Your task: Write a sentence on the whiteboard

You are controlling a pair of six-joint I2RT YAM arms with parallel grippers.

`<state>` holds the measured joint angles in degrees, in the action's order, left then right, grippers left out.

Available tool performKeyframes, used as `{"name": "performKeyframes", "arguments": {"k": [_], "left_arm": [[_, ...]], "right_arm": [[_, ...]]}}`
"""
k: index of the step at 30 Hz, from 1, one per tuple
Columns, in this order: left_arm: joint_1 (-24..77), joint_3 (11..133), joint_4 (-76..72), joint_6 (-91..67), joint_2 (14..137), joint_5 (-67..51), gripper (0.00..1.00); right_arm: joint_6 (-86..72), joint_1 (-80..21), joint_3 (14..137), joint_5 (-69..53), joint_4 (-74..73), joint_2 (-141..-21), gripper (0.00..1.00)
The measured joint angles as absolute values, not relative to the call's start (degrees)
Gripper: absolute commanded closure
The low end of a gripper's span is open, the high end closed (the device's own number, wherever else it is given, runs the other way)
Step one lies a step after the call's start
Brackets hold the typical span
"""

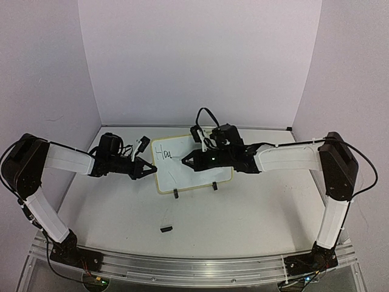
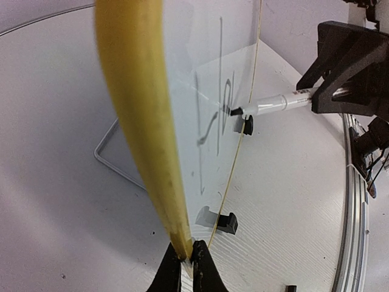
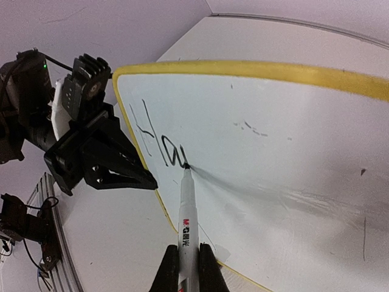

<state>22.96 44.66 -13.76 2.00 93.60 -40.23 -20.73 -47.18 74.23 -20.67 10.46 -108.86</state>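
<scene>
The left end effector (image 1: 148, 168) is clenched on the left edge of the whiteboard (image 1: 182, 180), a smooth, glossy white panel with a pale yellow, round-cornered rim. It stands propped on two black clip feet (image 1: 214, 187) in the middle of the matte white worktop (image 1: 255, 213). In the board's upper left corner the sentence (image 3: 159, 143) is only a couple of thin black letters, so the next strokes likely belong just right of them, along the board's long left-to-right axis. The right end effector (image 1: 186, 161), nearer that blank stretch, grasps a slim white marker (image 3: 186, 213) whose black tip touches the board at the last letter.
</scene>
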Motion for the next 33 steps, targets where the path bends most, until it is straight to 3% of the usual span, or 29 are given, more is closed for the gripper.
{"name": "performKeyframes", "arguments": {"k": [33], "left_arm": [[23.20, 44.69, -13.47, 3.01, 93.60, -40.25, 1.00]], "right_arm": [[-21.04, -47.35, 75.74, -20.58, 13.22, -107.00, 1.00]]}}
